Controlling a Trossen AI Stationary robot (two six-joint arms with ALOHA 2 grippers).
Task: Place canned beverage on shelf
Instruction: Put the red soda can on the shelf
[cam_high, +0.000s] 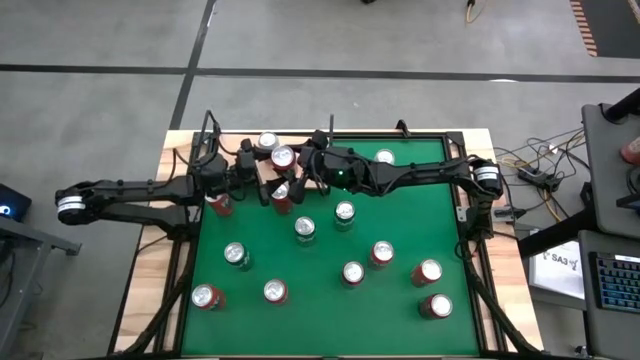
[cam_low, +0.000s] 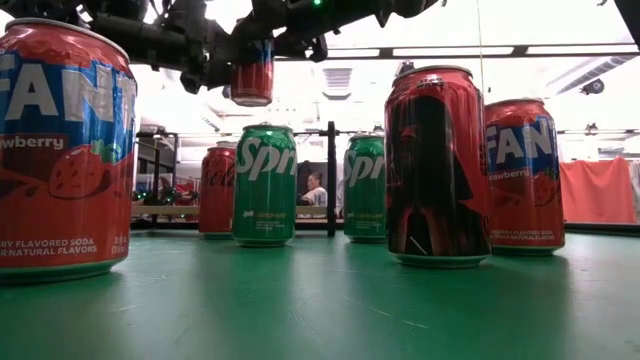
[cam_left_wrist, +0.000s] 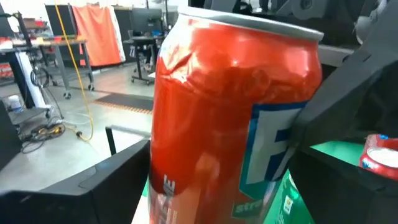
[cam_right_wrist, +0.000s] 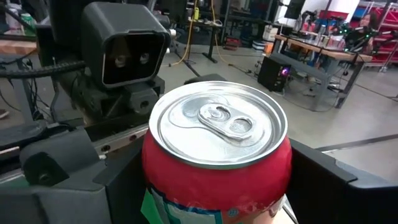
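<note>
While right gripper clamps red can (cam_high: 282, 194), loose cans (cam_high: 305, 229) crowd felt.

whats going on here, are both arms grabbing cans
No, only the right one is. Both dark arms reach to the far edge of the green felt table, by the pale wood shelf with black rods. The left gripper is open around a red Fanta can, tilted and lifted off the felt. The right gripper is shut on the same red can. Several more red and green cans stand loose on the felt.
</note>
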